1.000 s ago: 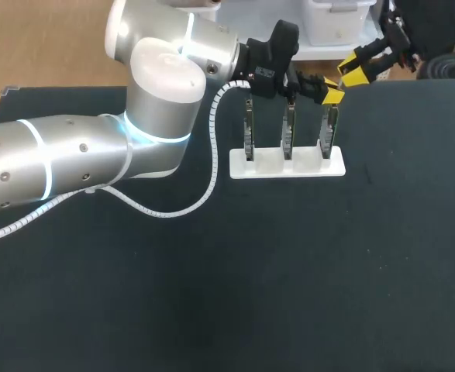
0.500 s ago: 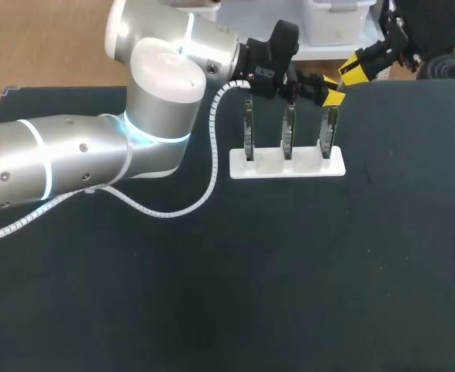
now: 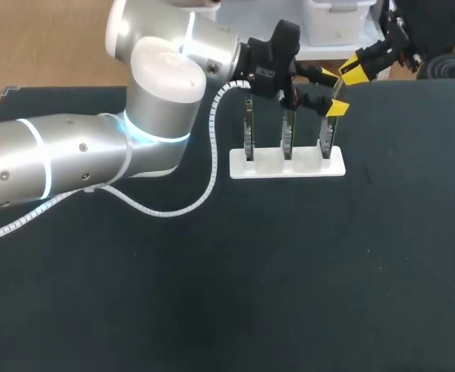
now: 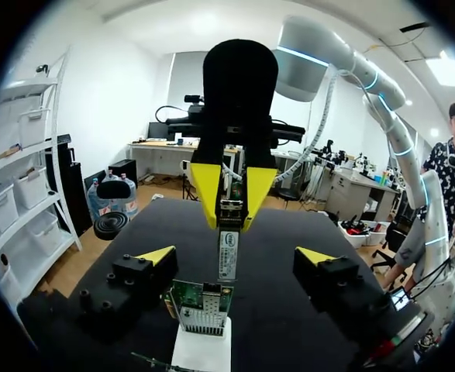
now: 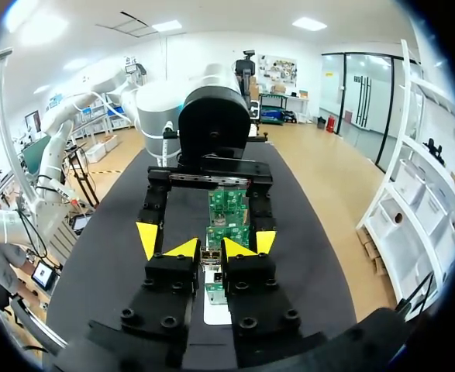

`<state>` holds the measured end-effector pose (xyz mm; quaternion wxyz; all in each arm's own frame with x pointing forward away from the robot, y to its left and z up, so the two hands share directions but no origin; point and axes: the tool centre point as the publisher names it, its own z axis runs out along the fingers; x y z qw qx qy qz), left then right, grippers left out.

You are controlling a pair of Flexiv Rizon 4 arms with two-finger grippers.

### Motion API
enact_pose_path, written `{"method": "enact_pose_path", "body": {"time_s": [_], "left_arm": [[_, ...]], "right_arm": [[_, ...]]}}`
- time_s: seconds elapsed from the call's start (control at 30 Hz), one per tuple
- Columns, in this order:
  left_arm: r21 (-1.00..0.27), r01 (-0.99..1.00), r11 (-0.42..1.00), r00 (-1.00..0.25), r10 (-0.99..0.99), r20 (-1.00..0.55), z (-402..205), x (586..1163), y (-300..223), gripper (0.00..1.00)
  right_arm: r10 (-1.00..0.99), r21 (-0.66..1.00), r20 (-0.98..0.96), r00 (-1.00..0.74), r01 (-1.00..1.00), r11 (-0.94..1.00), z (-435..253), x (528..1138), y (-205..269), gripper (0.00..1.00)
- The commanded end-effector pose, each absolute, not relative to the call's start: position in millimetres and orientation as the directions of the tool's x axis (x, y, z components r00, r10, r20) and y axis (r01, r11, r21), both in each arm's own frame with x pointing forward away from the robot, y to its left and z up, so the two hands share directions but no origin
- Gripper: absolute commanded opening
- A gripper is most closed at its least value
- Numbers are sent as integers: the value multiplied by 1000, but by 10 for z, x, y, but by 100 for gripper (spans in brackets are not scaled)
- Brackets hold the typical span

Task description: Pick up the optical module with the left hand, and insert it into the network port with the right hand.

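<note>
The optical module (image 4: 228, 253), a slim metal stick, hangs from my right gripper (image 4: 232, 190), which is shut on its upper end. My left gripper (image 4: 235, 260) stands open around it, with its fingertips (image 4: 156, 255) well clear on both sides. Just under the module is a green board with network ports (image 4: 201, 297) on a white stand (image 4: 202, 350). In the head view both grippers meet over the rightmost board (image 3: 329, 133): the left gripper (image 3: 333, 92) is open, and the right gripper (image 3: 353, 70) comes in from the far right. In the right wrist view my right gripper (image 5: 210, 248) pinches the module (image 5: 210, 259).
The white stand (image 3: 286, 163) carries three upright boards in a row, near the table's far edge. My left arm (image 3: 157, 108) lies across the table's left half with its white cable looping beside the stand. The dark table top (image 3: 289, 271) spreads in front.
My left gripper has opened wide and let go of the module. The right gripper has shut on it and holds it above the rightmost board.
</note>
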<state>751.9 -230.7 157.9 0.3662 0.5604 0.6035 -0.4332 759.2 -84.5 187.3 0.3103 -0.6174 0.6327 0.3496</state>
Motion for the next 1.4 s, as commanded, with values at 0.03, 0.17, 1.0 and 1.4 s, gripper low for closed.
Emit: {"method": "enact_pose_path", "body": {"time_s": [0.03, 0.17, 1.0, 1.4], "left_arm": [[-104, 994, -13, -91, 382, -919, 1669, 7502, -2295, 100], [-67, 997, -24, -51, 410, -911, 1702, 7465, -2268, 100], [-43, 999, 9, -41, 535, -844, 1684, 7468, -2158, 100], [-55, 998, 35, -66, 564, -823, 1651, 7466, -2133, 100]], "right_arm": [[-563, 51, -825, -43, -999, 1, 1874, 7550, -851, 0], [-561, 51, -826, -44, -999, 3, 1873, 7547, -855, 0], [-558, 52, -829, -48, -999, 8, 1869, 7574, -884, 0], [-556, 55, -829, -52, -998, 11, 1858, 7574, -900, 0]]}}
